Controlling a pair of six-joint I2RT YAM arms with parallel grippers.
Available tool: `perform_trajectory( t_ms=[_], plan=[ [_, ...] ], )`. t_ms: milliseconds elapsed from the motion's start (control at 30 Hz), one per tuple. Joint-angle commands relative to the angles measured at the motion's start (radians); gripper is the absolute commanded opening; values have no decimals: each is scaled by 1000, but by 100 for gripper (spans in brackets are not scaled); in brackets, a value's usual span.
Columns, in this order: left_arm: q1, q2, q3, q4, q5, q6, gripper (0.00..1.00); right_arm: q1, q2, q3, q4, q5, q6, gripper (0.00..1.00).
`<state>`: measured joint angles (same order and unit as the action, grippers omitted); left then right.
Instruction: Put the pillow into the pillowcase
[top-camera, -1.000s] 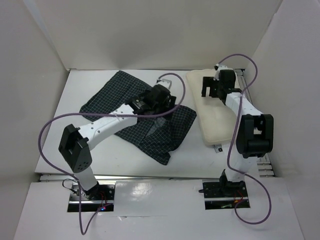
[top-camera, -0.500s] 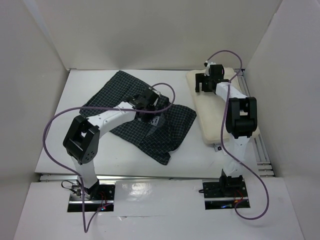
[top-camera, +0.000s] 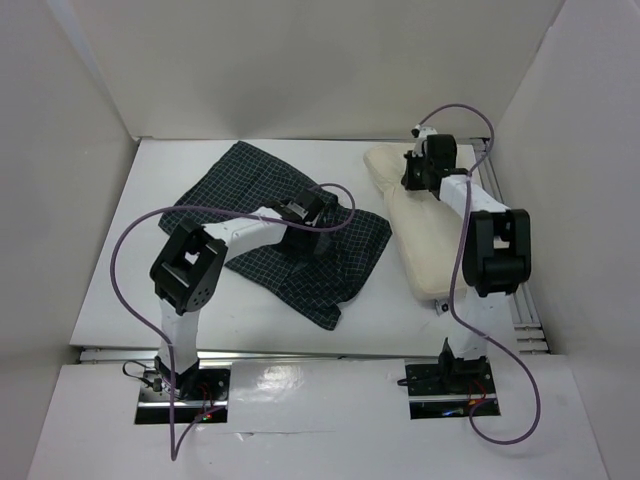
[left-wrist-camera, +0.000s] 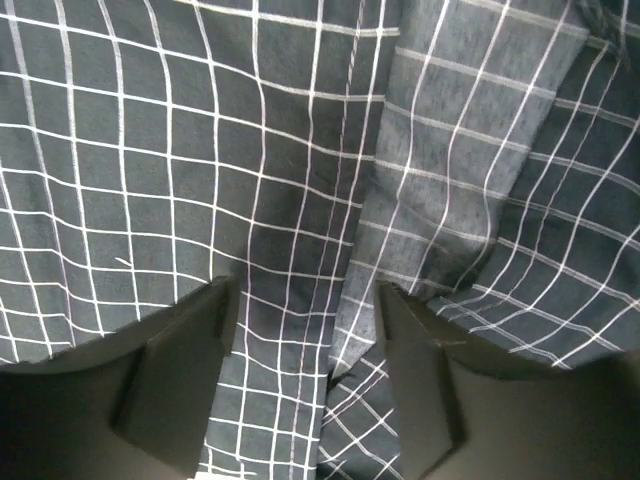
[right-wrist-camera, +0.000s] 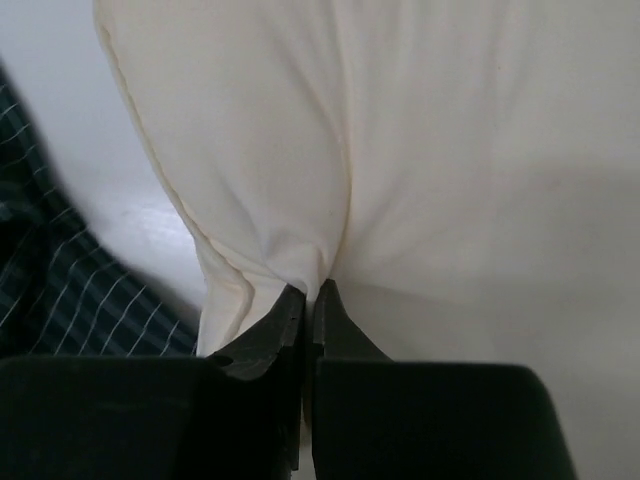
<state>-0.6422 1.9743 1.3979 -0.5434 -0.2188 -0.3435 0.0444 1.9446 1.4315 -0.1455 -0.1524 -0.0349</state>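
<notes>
The pillowcase (top-camera: 250, 190), dark with a fine light check, lies crumpled left of centre on the white table. My left gripper (top-camera: 303, 218) is pressed down onto its middle. In the left wrist view the jaws (left-wrist-camera: 305, 295) stand apart, with a raised fold of checked cloth (left-wrist-camera: 330, 200) between the two fingers (left-wrist-camera: 185, 340). The cream pillow (top-camera: 430, 235) lies along the right side. My right gripper (top-camera: 415, 170) is at its far end. In the right wrist view it (right-wrist-camera: 312, 290) is shut on a pinched pleat of pillow (right-wrist-camera: 450, 150) fabric. A corner of the pillowcase (right-wrist-camera: 60, 290) shows at lower left.
White walls (top-camera: 90, 110) enclose the table (top-camera: 150, 260) on the left, back and right. Purple cables (top-camera: 130, 250) loop from both arms. A metal rail (top-camera: 525, 320) runs beside the pillow at the table's right edge.
My left arm has folded lower onto the pillowcase and its jaws have narrowed. My right gripper has shut on the pillow's far end, which has bunched and shifted left.
</notes>
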Motion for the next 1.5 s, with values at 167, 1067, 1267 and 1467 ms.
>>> perform_trajectory(
  t_ms=[167,1067,1267,1467],
  plan=[
    [-8,52,116,-32,-120,-43,21,9,-430,-200,50,-184,30,0],
    [-74,143,187,-138,-375,-146,48,66,-751,-402,-49,-151,145,0],
    [-74,123,164,-73,-355,-101,50,66,-760,-402,-49,-142,145,0],
    [-74,141,173,-55,-340,-110,0,75,-770,-411,-58,-142,145,0]
  ],
)
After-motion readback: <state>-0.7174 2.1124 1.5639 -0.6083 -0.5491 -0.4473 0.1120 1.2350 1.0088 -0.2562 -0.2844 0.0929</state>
